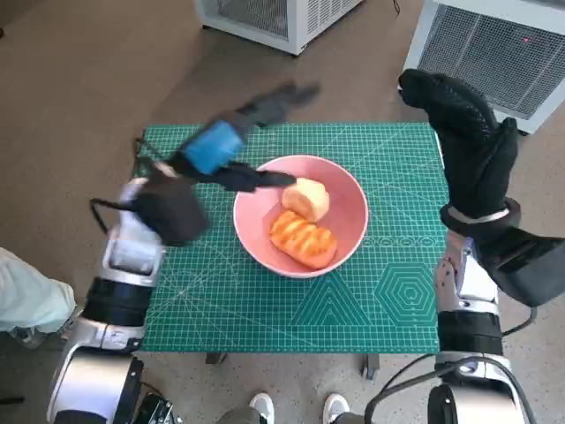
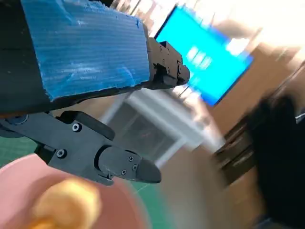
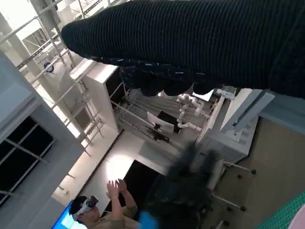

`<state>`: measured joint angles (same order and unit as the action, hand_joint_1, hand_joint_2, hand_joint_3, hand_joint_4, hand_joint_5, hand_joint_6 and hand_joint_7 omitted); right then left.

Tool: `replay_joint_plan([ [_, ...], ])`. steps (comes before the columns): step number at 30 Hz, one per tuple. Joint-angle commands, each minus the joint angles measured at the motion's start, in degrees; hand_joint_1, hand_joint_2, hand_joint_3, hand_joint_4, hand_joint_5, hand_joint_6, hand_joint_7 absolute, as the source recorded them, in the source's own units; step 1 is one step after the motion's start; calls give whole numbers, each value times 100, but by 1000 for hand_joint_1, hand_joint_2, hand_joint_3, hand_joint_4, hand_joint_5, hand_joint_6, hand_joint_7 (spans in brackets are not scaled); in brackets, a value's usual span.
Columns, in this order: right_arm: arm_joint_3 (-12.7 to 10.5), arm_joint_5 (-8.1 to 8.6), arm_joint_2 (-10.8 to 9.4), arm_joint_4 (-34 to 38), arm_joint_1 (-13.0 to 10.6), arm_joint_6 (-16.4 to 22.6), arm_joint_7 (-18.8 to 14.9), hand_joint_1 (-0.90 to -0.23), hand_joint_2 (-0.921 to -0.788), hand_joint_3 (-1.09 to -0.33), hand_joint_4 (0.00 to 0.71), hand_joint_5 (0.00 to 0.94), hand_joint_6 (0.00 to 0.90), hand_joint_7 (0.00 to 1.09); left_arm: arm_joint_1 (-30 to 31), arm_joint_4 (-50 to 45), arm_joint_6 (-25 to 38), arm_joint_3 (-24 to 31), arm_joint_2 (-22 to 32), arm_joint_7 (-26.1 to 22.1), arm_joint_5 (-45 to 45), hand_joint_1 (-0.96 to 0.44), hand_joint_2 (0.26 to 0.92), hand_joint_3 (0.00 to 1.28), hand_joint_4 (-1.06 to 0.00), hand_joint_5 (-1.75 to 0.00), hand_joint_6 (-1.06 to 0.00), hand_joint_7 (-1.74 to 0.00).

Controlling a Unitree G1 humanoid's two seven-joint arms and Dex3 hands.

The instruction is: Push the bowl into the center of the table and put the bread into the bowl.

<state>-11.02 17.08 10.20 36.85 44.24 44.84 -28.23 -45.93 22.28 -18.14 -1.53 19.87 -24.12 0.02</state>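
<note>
Right now the pink bowl (image 1: pixel 301 216) sits near the middle of the green cutting mat (image 1: pixel 380 291) on the table, with two pieces of bread (image 1: pixel 303 238) inside it (one pale (image 1: pixel 306 199), one orange and ridged). Above the bowl's rim hangs the left hand (image 1: pixel 231 141), blurred, fingers apart and holding nothing. At the mat's right edge the right hand (image 1: pixel 468 141) is raised well clear; whether its fingers are closed I cannot tell. Beyond the table stand white cabinets (image 1: pixel 494 53).

both hands (image 1: pixel 231 141) (image 1: pixel 468 146) raised, fingers (image 2: pixel 119 164) spread, empty.
</note>
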Motion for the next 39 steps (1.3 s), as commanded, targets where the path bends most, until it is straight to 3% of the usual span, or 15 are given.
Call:
replay_joint_plan([
  [1,29,-45,-2,99,75,-109,30,-667,-921,-702,204,0,231,161,190,-313,-81,411,-309,3,-758,-663,921,357,-150,-25,-254,-45],
  [8,75,-168,-35,90,181,-184,165,-687,-921,-701,208,2,234,162,296,190,-1003,800,-835,221,-1212,-710,921,399,-164,-26,-238,-44],
  [13,104,-264,-51,101,242,-208,272,-693,-921,-702,208,2,243,167,320,396,-1329,936,-1001,156,-1434,-715,921,387,-178,-28,-227,-40],
  [23,240,-438,-43,-68,230,-218,434,-686,-921,-706,208,1,246,171,547,187,-1316,881,-1079,95,-1447,-699,921,418,-179,-17,-194,-23],
  [30,269,-461,-33,-95,220,-230,476,-682,-921,-708,208,1,244,172,583,128,-1290,873,-1081,106,-1419,-696,921,439,-176,-12,-184,-18],
  [39,313,-727,28,-45,242,-249,659,-676,-921,-726,201,0,232,171,775,-44,-1211,798,-1106,137,-1317,-693,921,460,-142,0,-162,-7],
])
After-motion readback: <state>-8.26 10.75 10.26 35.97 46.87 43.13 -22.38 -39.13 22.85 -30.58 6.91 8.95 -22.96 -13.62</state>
